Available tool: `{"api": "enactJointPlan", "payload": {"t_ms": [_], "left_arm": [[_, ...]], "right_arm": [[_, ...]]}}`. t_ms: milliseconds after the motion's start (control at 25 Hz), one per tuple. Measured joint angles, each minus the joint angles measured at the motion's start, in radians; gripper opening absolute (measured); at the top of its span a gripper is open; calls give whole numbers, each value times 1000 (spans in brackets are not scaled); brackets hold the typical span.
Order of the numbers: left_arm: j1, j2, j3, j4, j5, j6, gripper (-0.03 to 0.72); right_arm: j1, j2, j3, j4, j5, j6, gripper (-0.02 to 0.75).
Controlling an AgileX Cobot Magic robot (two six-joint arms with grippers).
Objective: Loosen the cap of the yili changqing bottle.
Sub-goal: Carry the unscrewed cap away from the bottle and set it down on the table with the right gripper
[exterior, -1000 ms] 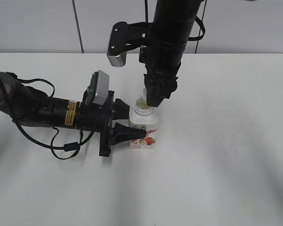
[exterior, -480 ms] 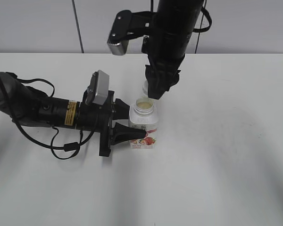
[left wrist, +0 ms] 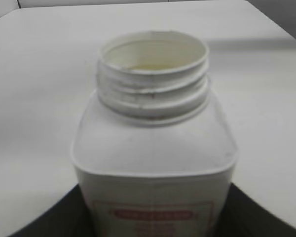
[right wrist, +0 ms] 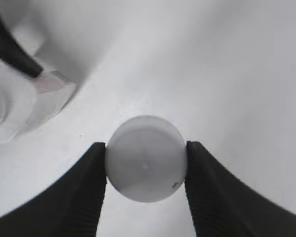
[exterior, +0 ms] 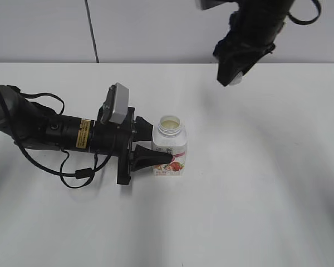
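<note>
Bottle-holding fell to the left gripper [exterior: 147, 153], clamped around the yili changqing bottle [exterior: 170, 147] near the table's [exterior: 256, 200] middle. The bottle stood upright, long axis vertical, open neck pointing up, something pale inside — probably the drink. Up at the right, well apart, the right gripper [right wrist: 145, 165] pinched the cap [right wrist: 145, 165] between its jaws. Loosening looked complete — cap fully off; seemingly nothing remained but setting it down.

bottle [exterior: 170, 146]: white, red strawberry label | cap [right wrist: 145, 166]: white | claw [right wrist: 145, 192]: black
</note>
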Motion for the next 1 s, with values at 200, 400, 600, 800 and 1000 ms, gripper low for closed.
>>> {"api": "enactJointPlan", "payload": {"t_ms": [200,400,600,800,1000], "left_arm": [[0,0,0,0,0,0,354],[0,0,0,1,-1,-1,354],[0,0,0,1,-1,-1,354],[0,0,0,1,-1,-1,353],[0,0,0,1,-1,-1,352]], "right_arm": [[-173,-1,60,57,-26,127,388],[-279,-1,199,68,-124,158,388],[-348,-1,377,79,-277,203,388],[-391,-1,531,82,-419,233,388],[-398,-1,592,82,-479,241,388]]}}
